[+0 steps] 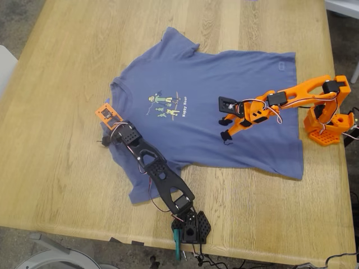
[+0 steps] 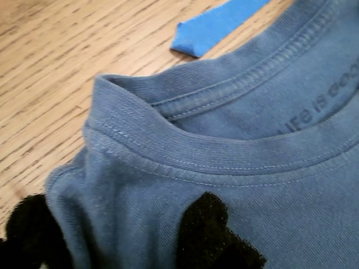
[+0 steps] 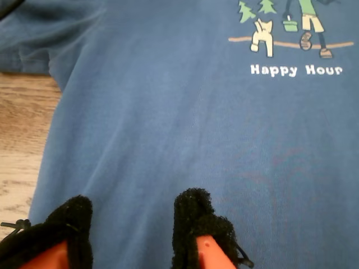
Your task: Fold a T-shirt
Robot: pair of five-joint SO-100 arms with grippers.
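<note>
T-shirt (image 1: 224, 117), slate-blue short-sleeved cotton with a small cartoon chest print, lies flat and unfolded mid-table on the light wooden tabletop (image 1: 67, 168), collar toward the exterior view's left, hem toward its right.

My first gripper (image 2: 120, 235), on the black arm, has its black padded fingertips (image 2: 205, 224) parted with shoulder fabric just below the ribbed collar (image 2: 185, 151) bunched between them; you can't call it a firm grip yet. My second gripper (image 3: 132, 224), on the orange arm, stands wide open over the shirt body below the print (image 3: 286, 33), holding nothing.

You should close the first fully on both layers before lifting, and watch the collar doesn't slip. Bring the second down to pinch near the hem, then lift both together, evenly, so the fold line stays straight. Ignore the blue tape scrap (image 2: 216, 25) beside the collar.
</note>
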